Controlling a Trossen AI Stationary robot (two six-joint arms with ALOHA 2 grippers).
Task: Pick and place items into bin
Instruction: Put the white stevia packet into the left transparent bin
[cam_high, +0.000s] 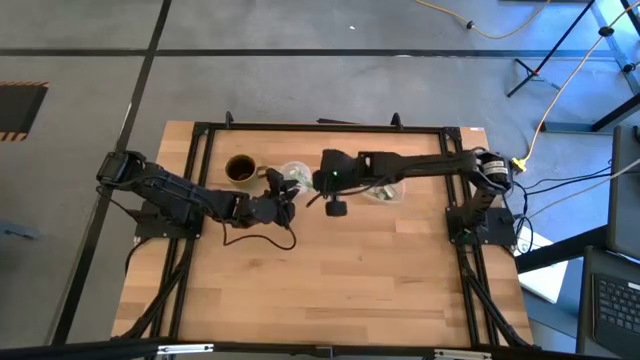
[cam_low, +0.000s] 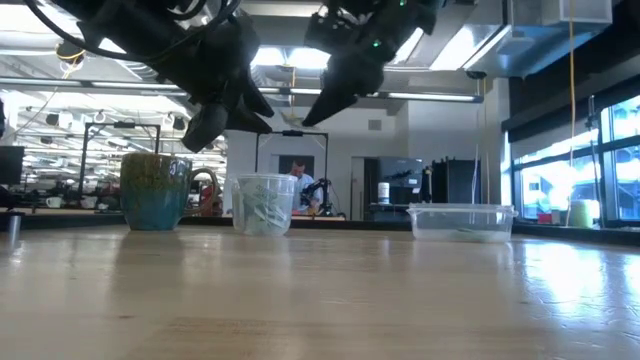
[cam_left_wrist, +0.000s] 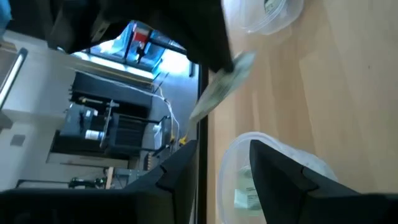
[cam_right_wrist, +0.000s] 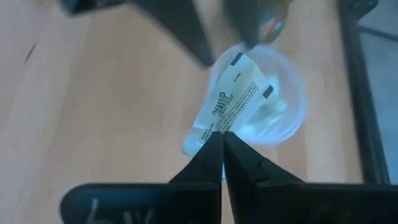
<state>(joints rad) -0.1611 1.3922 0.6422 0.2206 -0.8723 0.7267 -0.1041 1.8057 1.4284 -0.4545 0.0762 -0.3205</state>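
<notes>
While green-and-white packet is pinched in closed right gripper above clear cup at frame centre, left gripper is held nearby, fingers apart.

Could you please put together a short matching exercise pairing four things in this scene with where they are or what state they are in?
Things:
1. packet
2. mug
3. clear cup
4. clear bin

Places or states:
A. low and rectangular, nearest the right arm's base
B. pinched by its edge in the right gripper, hanging above the cup
C. teal glazed, standing at the left end of the row
D. upright between the mug and the bin, with packets inside

Pairs: 1-B, 2-C, 3-D, 4-A
</notes>
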